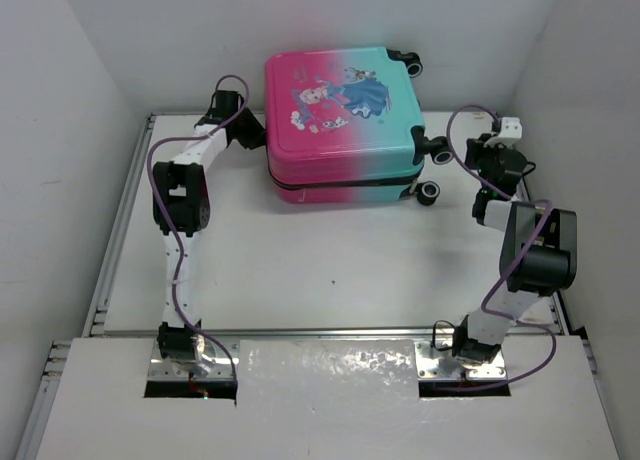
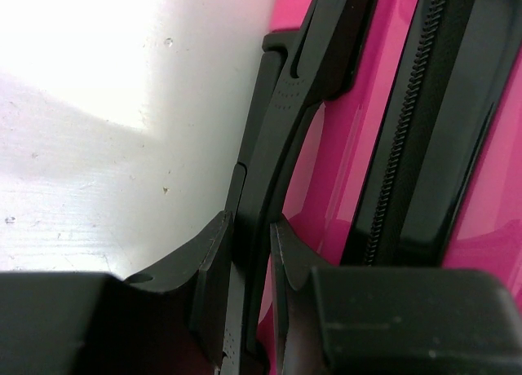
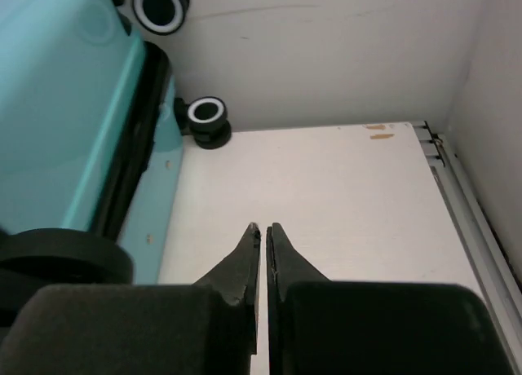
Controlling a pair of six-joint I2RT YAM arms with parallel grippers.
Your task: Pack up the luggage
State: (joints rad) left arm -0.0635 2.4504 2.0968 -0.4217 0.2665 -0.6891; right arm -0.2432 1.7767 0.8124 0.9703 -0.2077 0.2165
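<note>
The luggage (image 1: 340, 110), a pink-to-teal suitcase with a cartoon princess on top, lies flat and closed at the back middle of the table. My left gripper (image 1: 248, 130) is at its pink left side. In the left wrist view the left gripper (image 2: 251, 224) is shut on the black side handle (image 2: 285, 106), one finger on each side, with the pink shell (image 2: 351, 130) and the zipper beside it. My right gripper (image 1: 485, 150) is just right of the teal end, shut and empty. In the right wrist view it (image 3: 263, 227) hovers over bare table beside the teal shell (image 3: 57, 90).
Black wheels (image 1: 438, 155) stick out of the suitcase's right end, and two show ahead in the right wrist view (image 3: 205, 114). White walls close in at the back and both sides. A metal rail (image 3: 469, 220) runs along the table's right edge.
</note>
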